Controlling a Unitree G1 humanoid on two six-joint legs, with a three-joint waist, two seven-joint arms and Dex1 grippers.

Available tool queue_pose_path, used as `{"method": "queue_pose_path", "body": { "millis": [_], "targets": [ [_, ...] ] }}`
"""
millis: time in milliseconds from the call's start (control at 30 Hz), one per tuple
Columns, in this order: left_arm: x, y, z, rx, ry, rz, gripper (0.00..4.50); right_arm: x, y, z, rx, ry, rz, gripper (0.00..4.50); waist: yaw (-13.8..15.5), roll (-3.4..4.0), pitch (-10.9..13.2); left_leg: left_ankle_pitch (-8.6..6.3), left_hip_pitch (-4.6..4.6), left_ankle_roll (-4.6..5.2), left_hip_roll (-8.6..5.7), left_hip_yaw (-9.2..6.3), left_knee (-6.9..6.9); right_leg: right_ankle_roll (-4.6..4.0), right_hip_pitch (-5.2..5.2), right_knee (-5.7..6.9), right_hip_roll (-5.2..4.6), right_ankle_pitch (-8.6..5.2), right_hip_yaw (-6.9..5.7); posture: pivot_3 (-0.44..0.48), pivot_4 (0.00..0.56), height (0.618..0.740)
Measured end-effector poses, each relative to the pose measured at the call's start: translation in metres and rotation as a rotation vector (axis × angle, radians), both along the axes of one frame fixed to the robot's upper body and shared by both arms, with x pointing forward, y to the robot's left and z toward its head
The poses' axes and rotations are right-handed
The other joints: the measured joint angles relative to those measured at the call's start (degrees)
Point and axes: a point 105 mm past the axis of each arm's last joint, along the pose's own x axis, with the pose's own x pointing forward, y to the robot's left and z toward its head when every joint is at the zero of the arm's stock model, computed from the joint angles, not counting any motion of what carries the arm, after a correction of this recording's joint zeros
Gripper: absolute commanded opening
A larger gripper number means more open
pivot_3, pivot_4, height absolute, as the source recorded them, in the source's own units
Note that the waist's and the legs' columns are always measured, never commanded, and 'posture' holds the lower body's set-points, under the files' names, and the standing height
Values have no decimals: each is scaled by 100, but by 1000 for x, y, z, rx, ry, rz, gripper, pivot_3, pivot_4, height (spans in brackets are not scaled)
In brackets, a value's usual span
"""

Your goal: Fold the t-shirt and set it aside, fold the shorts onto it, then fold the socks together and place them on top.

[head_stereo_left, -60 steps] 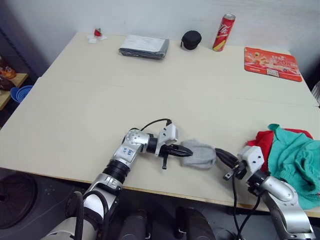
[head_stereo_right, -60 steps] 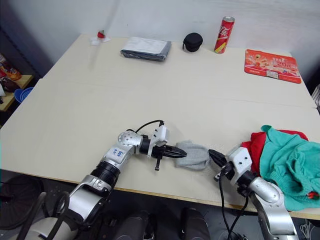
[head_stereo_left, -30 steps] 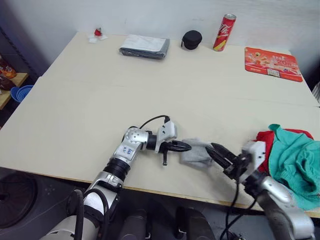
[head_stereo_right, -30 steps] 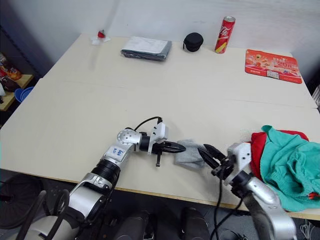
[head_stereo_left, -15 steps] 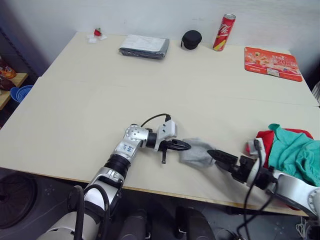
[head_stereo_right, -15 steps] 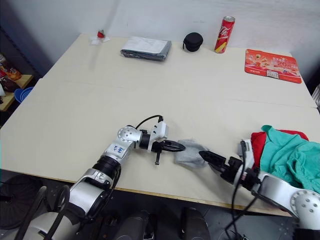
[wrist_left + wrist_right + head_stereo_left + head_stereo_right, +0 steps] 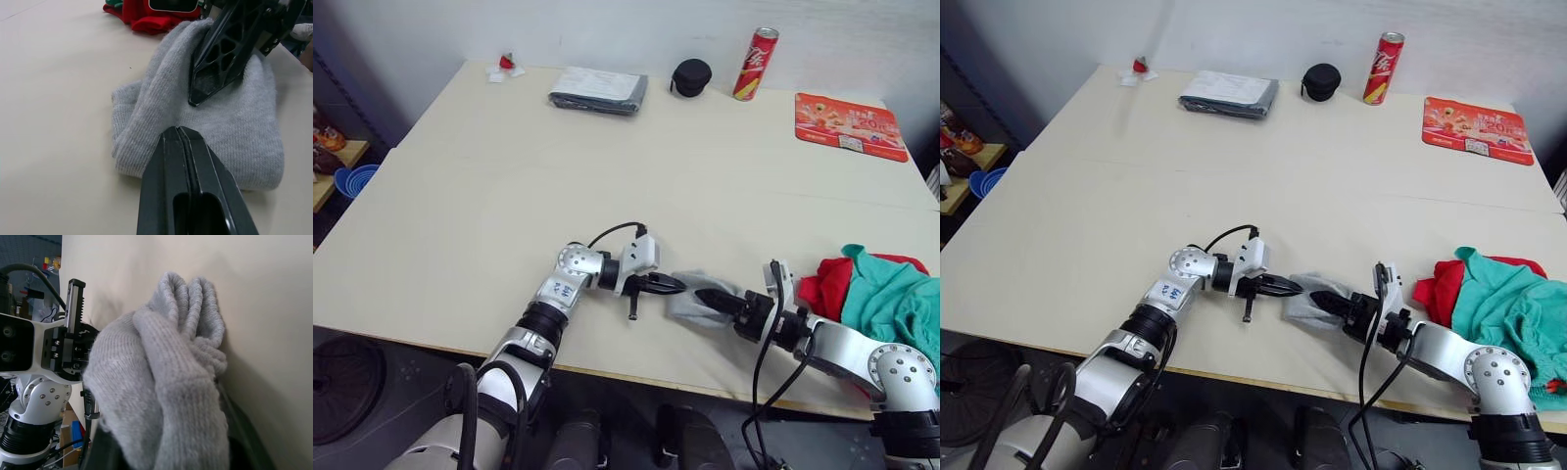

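Observation:
The grey socks (image 7: 703, 302) lie bunched near the table's front edge. My left gripper (image 7: 678, 285) is shut, and its tip (image 7: 177, 130) touches the socks' left edge (image 7: 146, 132). From the right, my right gripper (image 7: 703, 294) reaches low over the table and is closing on a raised fold of the socks (image 7: 161, 382). At the right edge of the table the red t-shirt (image 7: 821, 285) lies crumpled. The teal shorts (image 7: 891, 305) are heaped on it.
Along the far edge stand a flat grey folded packet (image 7: 597, 90), a black round case (image 7: 690, 76), a red can (image 7: 756, 50) and a red printed mat (image 7: 847, 125). A blue bowl (image 7: 357, 181) sits off the table at the left.
My right gripper has swung left, from beside the socks' right end onto them, and is closing on a fold. The left gripper has stayed at the socks' left edge.

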Motion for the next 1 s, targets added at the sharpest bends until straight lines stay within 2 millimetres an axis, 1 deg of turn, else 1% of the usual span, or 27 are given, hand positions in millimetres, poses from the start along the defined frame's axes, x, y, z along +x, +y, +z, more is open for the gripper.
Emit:
{"method": "queue_pose_path", "body": {
  "millis": [33, 100, 167, 200, 267, 300, 333, 367, 400, 467, 500, 533, 600, 633, 733, 767, 833, 900, 1000],
  "targets": [
    [-2, 3, 0, 0, 10, -21, 177, -1, 0, 2, 9, -8, -1, 231, 0, 0, 0, 0, 0, 0, 0, 0, 0, 0, 0, 0, 0, 0, -2, 0, 150, 740],
    [-6, 7, 0, -15, 26, -40, 528, -5, -6, 3, 27, -14, -17, 178, 5, 1, 0, 0, -1, 0, 0, -1, -1, 0, 0, -2, 0, 0, -2, 0, 150, 740],
    [-8, 14, 6, -63, 38, -47, 1165, -15, -15, 8, 31, -31, -26, 178, 13, 5, 3, -1, -11, 1, 0, -7, -1, 1, -3, -9, 0, 0, -6, 0, 150, 740],
    [-10, 17, 13, -99, 42, -57, 1473, -22, -21, 16, 37, -58, -31, 178, 17, 7, 4, -1, -17, 2, 0, -10, 0, 2, -6, -10, -1, 1, -9, 0, 150, 740],
    [-13, 27, 31, -159, 27, -81, 2021, -35, -34, 40, 45, -152, -37, 178, 15, 8, 5, -2, -21, 3, 0, -15, 1, 3, -3, -20, -1, 2, -16, 0, 150, 740],
    [-19, 30, 46, -195, 10, -109, 2330, -47, -44, 55, 46, -219, -44, 178, 26, 11, 6, -2, -22, 3, 0, -19, 0, 5, 1, -25, 0, 3, -19, 0, 150, 740],
    [-22, 34, 58, -219, -4, -124, 2665, -55, -53, 63, 30, -249, -54, 178, 27, 11, 5, -2, -16, 2, 0, -29, -2, 5, 14, -34, 0, 3, -28, 0, 150, 740],
    [-26, 39, 69, -249, -8, -134, 2855, -63, -66, 70, 3, -274, -84, 178, 25, 11, 5, -2, -16, 3, 0, -34, -3, 8, 19, -40, 0, 5, -31, 0, 150, 740],
    [-31, 44, 78, -273, -3, -141, 3241, -70, -80, 75, -24, -289, -121, 178, 24, 11, 5, -3, -16, 5, -1, -34, -3, 10, 21, -42, 1, 6, -30, 0, 150, 740],
    [-38, 54, 90, -299, 32, -144, 3835, -84, -114, 83, -88, -282, -218, 178, 24, 13, 4, -4, -12, 7, -1, -34, -3, 12, 28, -48, 1, 7, -29, 0, 150, 740],
    [-42, 59, 91, -291, 68, -149, 4269, -90, -133, 89, -124, -270, -268, 178, 25, 15, 4, -5, -11, 7, -3, -33, -3, 12, 28, -48, 2, 7, -27, 0, 150, 740],
    [-45, 62, 91, -282, 90, -154, 4453, -96, -148, 92, -150, -253, -316, 178, 24, 16, 4, -5, -7, 7, -3, -31, -3, 12, 28, -51, 2, 7, -25, 0, 150, 740],
    [-48, 66, 92, -267, 123, -153, 4500, -106, -181, 97, -177, -211, -434, 178, 24, 16, 5, -5, -3, 7, -3, -32, -5, 11, 30, -66, 2, 6, -24, 0, 150, 740],
    [-49, 66, 93, -272, 130, -152, 4500, -109, -194, 97, -170, -198, -488, 178, 24, 15, 5, -5, -2, 7, -3, -32, -5, 11, 31, -67, 2, 6, -23, 0, 150, 740],
    [-49, 63, 98, -281, 138, -131, 4500, -113, -231, 87, -143, -143, -642, 178, 9, 15, 5, -5, 0, 7, -3, -28, -8, 11, 28, -68, 2, 6, -16, 0, 150, 740],
    [-49, 62, 98, -282, 141, -122, 4500, -111, -237, 84, -129, -135, -676, 178, 4, 16, 5, -4, 1, 6, -3, -26, -8, 10, 25, -65, 2, 6, -14, 0, 150, 740],
    [-50, 61, 98, -281, 139, -108, 4500, -105, -244, 73, -97, -103, -722, 178, -10, 21, 5, -2, 1, 3, -3, -21, -12, 9, 21, -63, 2, 5, -12, 0, 150, 740],
    [-53, 60, 96, -281, 145, -89, 4500, -95, -242, 62, -69, -76, -740, 178, -12, 34, 2, 0, 4, -2, -3, -18, -16, 9, 19, -60, 3, 5, -10, 0, 150, 740],
    [-57, 60, 94, -286, 163, -74, 4500, -86, -240, 50, -50, -36, -762, 178, 12, 56, -3, 2, 3, -3, -3, -13, -16, 10, 17, -58, 4, 5, -9, 0, 150, 740]
  ]
}}
